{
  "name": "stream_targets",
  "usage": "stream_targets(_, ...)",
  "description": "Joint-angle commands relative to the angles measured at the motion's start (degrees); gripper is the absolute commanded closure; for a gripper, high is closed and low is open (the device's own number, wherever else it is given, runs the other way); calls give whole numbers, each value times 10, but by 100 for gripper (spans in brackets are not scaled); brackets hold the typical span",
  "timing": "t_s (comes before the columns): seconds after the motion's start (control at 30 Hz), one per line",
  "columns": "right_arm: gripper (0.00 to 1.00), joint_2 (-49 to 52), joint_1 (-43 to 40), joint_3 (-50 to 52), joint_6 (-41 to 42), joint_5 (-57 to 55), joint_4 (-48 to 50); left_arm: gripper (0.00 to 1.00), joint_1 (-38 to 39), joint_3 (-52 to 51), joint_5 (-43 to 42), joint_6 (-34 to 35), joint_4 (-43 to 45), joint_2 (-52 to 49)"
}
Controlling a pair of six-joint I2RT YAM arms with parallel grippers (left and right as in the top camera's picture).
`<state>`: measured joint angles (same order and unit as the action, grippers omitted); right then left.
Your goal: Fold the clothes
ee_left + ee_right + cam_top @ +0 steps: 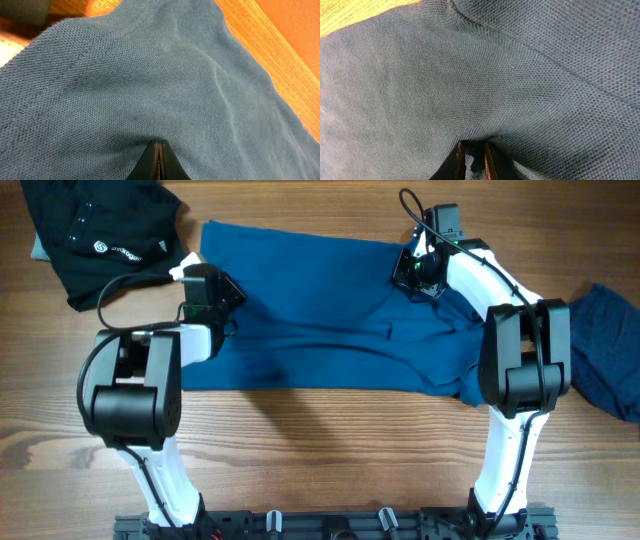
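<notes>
A mid-blue T-shirt (320, 310) lies spread across the middle of the wooden table (330, 450), rumpled at its right end. My left gripper (228, 288) sits at the shirt's left edge. In the left wrist view its jaws (158, 144) are pressed together, with the shirt's cloth (150, 75) puckering into their tips. My right gripper (415, 275) is over the shirt's upper right part. Its jaws (472, 145) stand a narrow gap apart with a fold of the shirt (495, 75) between them. A darker blue garment (610, 350) lies bunched at the table's right edge.
A black garment (95, 230) with a small white logo lies crumpled at the back left corner. Bare wood runs along the front of the table between the two arm bases.
</notes>
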<state>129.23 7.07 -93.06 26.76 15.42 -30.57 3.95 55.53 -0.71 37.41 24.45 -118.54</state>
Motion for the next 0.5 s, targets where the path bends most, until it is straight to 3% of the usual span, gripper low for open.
stream_targets(0.0, 82, 31, 5, -2, -20, -13, 4, 96, -7, -7, 35, 3, -18, -35)
stream_targets(0.1, 76, 32, 4, -3, -47, -17, 2, 96, -14, -7, 45, 3, -33, -35)
stream_targets(0.13, 68, 31, 3, -5, -59, -17, -6, 94, -19, -7, 45, 3, -43, -35)
stream_targets(0.23, 58, 29, -3, -25, -60, -25, -43, 78, -31, -7, 44, -26, -61, -35)
stream_targets(0.3, 50, 24, -11, -49, -60, -40, -76, 63, -39, -7, 44, -54, -68, -33)
stream_targets(0.33, 42, 19, -17, -62, -63, -44, -92, 60, -43, -7, 44, -61, -75, -29)
stream_targets(0.37, 27, 13, -24, -76, -71, -45, -108, 55, -47, -7, 43, -68, -82, -23)
stream_targets(0.4, 20, 8, -29, -89, -76, -45, -121, 45, -50, -7, 41, -73, -86, -17)
stream_targets(0.43, 15, 0, -35, -110, -84, -44, -141, 27, -53, -7, 40, -77, -92, -5)
stream_targets(0.47, 12, -7, -40, -126, -94, -39, -153, 20, -54, -7, 37, -84, -93, 7)
